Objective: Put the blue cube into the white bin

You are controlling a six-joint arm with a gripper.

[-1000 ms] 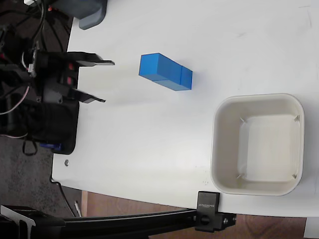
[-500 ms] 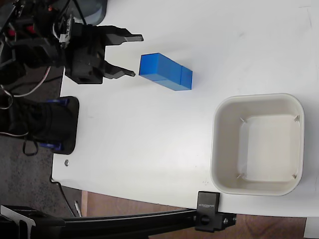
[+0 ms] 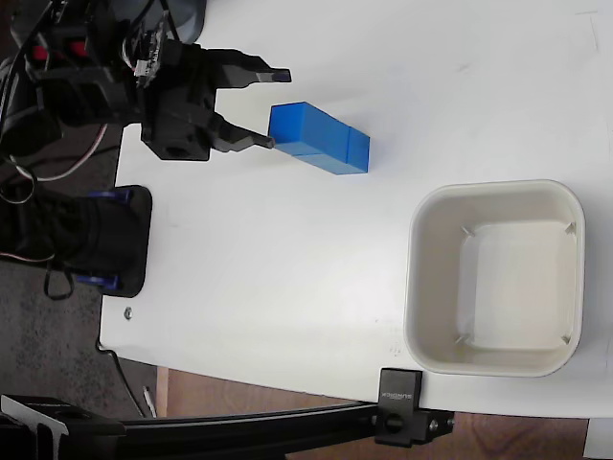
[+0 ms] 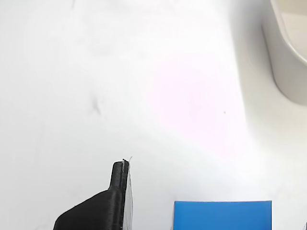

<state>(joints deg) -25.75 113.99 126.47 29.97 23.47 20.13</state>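
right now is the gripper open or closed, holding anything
Gripper: open, holding nothing; its fingers are just at the left end of the blue cube row, not yet closed on it.

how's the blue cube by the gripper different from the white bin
Colour: the blue cube is bright blue, the white bin off-white.
Size: the cube is much smaller than the bin.
Shape: the cube is a sharp-edged block, the bin a shallow open tub with rounded corners and a thick rim.
Place in the fixed view: the cube lies at the open gripper, the bin at lower right.
Both rest on the white table.
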